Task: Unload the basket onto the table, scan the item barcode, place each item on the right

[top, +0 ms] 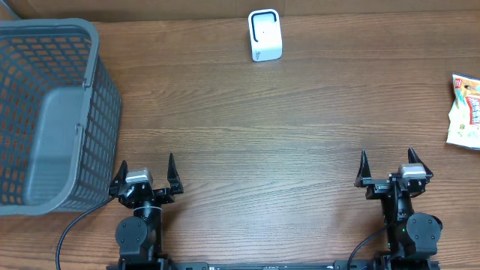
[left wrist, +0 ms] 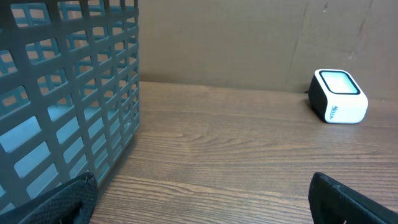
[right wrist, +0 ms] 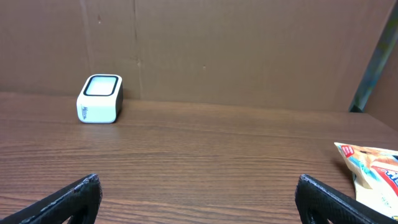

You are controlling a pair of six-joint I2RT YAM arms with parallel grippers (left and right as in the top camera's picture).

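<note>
A white barcode scanner (top: 265,35) with a dark-rimmed window stands at the back middle of the table; it also shows in the left wrist view (left wrist: 339,97) and the right wrist view (right wrist: 99,99). The item, a snack packet (top: 466,111) in white, yellow and red, lies flat at the far right edge and shows at the right wrist view's corner (right wrist: 373,177). My left gripper (top: 146,171) rests open near the front left, nothing between its fingers. My right gripper (top: 389,166) rests open near the front right, well short of the packet.
A grey plastic basket (top: 52,112) with a folded handle fills the left side, close beside the left gripper and looming in the left wrist view (left wrist: 68,93). A brown cardboard wall (right wrist: 217,50) runs along the table's back edge.
</note>
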